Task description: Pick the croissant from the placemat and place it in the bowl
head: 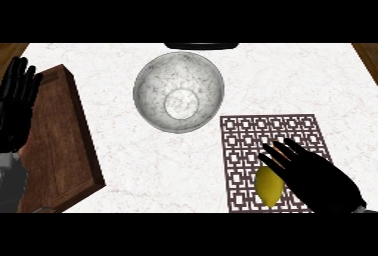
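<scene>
Reaching step, by the look of it: right hand [314, 175] over the placemat [255, 132], fingers straight and spread, holding nothing. Croissant [269, 186] lying on the placemat's near part, just beside and partly under that hand. Bowl [179, 92] well apart, up and to the left. Left hand [18, 102] resting open at the left edge. Next, probably: curl round the croissant, then lift.
</scene>
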Controlling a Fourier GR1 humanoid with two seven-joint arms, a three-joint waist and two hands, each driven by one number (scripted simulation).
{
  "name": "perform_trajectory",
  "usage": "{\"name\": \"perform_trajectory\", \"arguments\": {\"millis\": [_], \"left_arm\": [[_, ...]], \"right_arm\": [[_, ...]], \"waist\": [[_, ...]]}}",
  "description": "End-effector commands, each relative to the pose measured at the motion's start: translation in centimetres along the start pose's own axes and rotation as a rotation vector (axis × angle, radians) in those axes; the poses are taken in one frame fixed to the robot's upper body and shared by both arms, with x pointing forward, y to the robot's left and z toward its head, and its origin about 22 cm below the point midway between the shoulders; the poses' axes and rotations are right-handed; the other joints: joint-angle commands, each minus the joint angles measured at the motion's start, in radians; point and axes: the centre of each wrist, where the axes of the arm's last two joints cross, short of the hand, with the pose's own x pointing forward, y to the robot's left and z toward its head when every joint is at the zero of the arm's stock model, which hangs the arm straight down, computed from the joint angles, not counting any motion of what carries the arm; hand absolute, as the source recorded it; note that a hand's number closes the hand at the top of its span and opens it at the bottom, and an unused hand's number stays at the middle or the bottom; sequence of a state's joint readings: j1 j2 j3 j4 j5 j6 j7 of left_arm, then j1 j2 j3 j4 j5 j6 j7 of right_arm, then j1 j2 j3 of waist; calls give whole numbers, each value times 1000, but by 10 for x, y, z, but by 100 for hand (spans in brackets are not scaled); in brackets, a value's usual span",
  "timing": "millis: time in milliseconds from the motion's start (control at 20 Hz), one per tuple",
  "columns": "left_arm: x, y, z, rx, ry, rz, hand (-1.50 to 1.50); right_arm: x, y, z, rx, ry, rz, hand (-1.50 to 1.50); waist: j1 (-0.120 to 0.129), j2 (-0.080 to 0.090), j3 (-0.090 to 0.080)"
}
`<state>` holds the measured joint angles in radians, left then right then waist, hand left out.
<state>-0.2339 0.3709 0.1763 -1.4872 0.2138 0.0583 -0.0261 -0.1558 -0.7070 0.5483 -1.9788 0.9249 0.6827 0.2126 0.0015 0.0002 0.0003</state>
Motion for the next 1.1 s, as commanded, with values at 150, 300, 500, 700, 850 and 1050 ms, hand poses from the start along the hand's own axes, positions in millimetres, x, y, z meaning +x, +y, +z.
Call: {"name": "perform_trajectory", "arguments": {"millis": [150, 300, 500, 700, 850, 1050], "left_arm": [[-13, 2, 8, 1, 12, 0, 0], [-4, 6, -4, 21, 1, -5, 0], [4, -10, -11, 5, -6, -3, 0], [2, -30, 4, 4, -3, -2, 0], [-2, 5, 4, -10, -5, 19, 0], [-8, -6, 0, 4, -10, 1, 0]], "right_arm": [[6, -2, 7, 29, -23, 29, -150], [6, 22, -10, 25, 8, 31, -150], [-34, 26, -14, 37, 19, 41, -150], [-13, 38, -34, 41, 12, 27, -150], [-13, 41, -38, 57, 41, 18, -150], [-36, 56, -60, 65, 60, 10, -150]], "waist": [[-3, -1, -1], [-3, 0, 0], [-4, 0, 0], [-1, -1, 0], [0, -1, 0], [1, 1, 0]]}}
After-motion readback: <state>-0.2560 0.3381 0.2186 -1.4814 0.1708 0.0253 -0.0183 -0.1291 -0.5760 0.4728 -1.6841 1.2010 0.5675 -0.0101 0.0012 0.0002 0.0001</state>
